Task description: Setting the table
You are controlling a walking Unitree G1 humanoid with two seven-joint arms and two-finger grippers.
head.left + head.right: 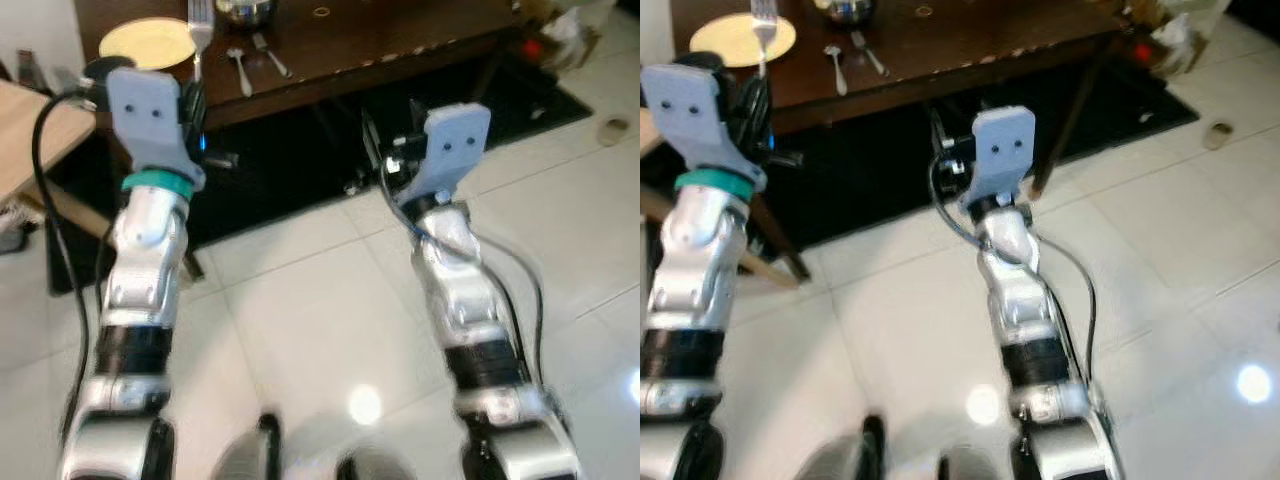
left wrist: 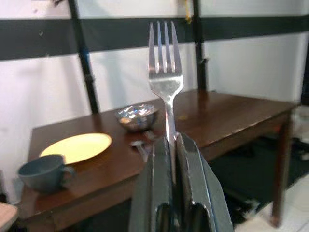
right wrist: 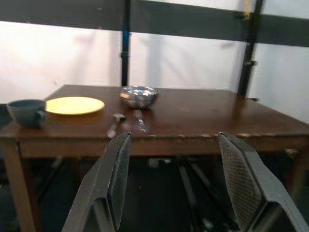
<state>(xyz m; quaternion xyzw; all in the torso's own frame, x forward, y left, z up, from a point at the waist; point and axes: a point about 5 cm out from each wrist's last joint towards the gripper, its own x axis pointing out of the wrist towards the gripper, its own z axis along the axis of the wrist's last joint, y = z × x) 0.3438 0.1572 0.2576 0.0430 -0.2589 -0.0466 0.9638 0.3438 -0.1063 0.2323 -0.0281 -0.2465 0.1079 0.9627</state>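
Observation:
My left gripper [image 2: 173,141] is shut on the handle of a silver fork [image 2: 165,72], which it holds upright with the tines up. In the eye views the fork [image 1: 200,20] stands just before the near left edge of a dark brown table [image 1: 400,30]. On the table lie a yellow plate [image 1: 148,42], a spoon [image 1: 240,70], another utensil [image 1: 272,55], a steel bowl [image 3: 138,95] and a blue cup [image 3: 26,112]. My right gripper [image 3: 176,145] is open and empty, raised in front of the table's near edge.
A black rug [image 1: 300,160] lies under the table on the white tile floor [image 1: 320,320]. A light wooden tabletop [image 1: 25,135] stands at my left. A red item [image 1: 530,48] and a small round object [image 1: 612,128] sit on the floor at the far right.

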